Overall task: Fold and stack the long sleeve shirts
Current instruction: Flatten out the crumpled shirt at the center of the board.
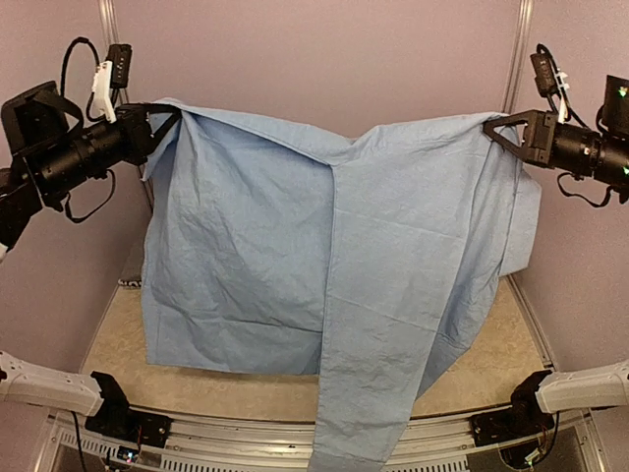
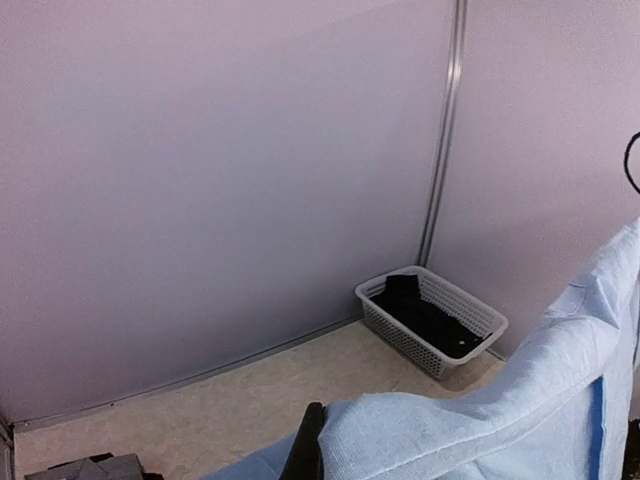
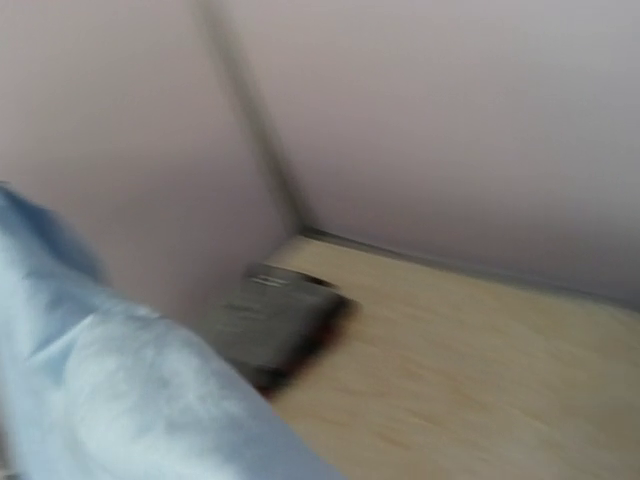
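Observation:
The large light blue shirt [image 1: 324, 265] hangs spread between my two grippers, high above the table, with one long sleeve [image 1: 369, 393] drooping past the near edge. My left gripper [image 1: 162, 123] is shut on its upper left corner. My right gripper [image 1: 499, 131] is shut on its upper right corner. In the left wrist view the blue cloth [image 2: 500, 420] drapes over a black finger [image 2: 305, 450]. A folded grey shirt [image 3: 270, 315] lies in the table's far corner, blurred, with a darker layer under it. It also shows in the left wrist view [image 2: 95, 468]. I cannot make out the plaid shirt.
A white mesh basket [image 2: 395, 330] holding dark cloth stands against the back wall in the far right corner; the top view hides it behind the hanging shirt. Pale lavender walls close the table on three sides. The beige tabletop [image 1: 118, 344] shows at the left.

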Action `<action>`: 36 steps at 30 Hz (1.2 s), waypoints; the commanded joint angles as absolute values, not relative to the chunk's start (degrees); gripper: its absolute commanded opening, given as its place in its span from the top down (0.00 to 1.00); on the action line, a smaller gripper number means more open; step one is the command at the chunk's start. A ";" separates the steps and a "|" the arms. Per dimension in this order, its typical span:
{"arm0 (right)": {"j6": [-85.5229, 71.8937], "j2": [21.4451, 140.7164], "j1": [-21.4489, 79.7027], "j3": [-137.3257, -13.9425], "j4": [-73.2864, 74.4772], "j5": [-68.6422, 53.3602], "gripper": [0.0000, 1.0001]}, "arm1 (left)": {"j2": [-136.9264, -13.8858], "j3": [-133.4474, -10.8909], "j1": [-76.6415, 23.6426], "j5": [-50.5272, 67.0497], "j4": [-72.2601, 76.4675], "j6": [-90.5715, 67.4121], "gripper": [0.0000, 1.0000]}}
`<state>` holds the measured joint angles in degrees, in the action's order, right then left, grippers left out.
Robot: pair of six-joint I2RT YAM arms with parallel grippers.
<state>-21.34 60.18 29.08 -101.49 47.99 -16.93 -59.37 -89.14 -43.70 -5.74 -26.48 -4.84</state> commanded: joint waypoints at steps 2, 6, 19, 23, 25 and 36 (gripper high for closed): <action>-17.21 68.80 28.50 -97.47 42.04 4.27 1.00 | -69.07 -85.03 -32.05 -3.11 -20.00 -7.27 1.00; -15.66 78.71 24.49 -94.73 36.47 3.67 1.00 | -79.89 -85.00 -25.89 1.51 -18.41 -7.49 1.00; -13.46 113.59 16.96 -93.94 18.51 -9.24 1.00 | -112.89 -88.78 -21.67 4.26 -8.85 -7.80 1.00; -13.25 118.19 16.69 -96.26 17.25 -10.24 1.00 | -116.16 -90.61 -21.42 2.00 -7.56 -7.74 1.00; -13.03 119.50 16.55 -97.19 17.01 -9.54 1.00 | -117.85 -91.82 -21.36 0.71 -6.99 -7.76 1.00; -12.72 126.65 15.31 -104.34 14.16 -5.95 1.00 | -124.18 -98.05 -20.74 -9.53 -5.44 -8.05 0.85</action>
<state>-13.26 123.00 16.43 -101.30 16.62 -8.29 -121.38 -94.91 -21.47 -4.45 -7.03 -7.68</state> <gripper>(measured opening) 0.004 0.128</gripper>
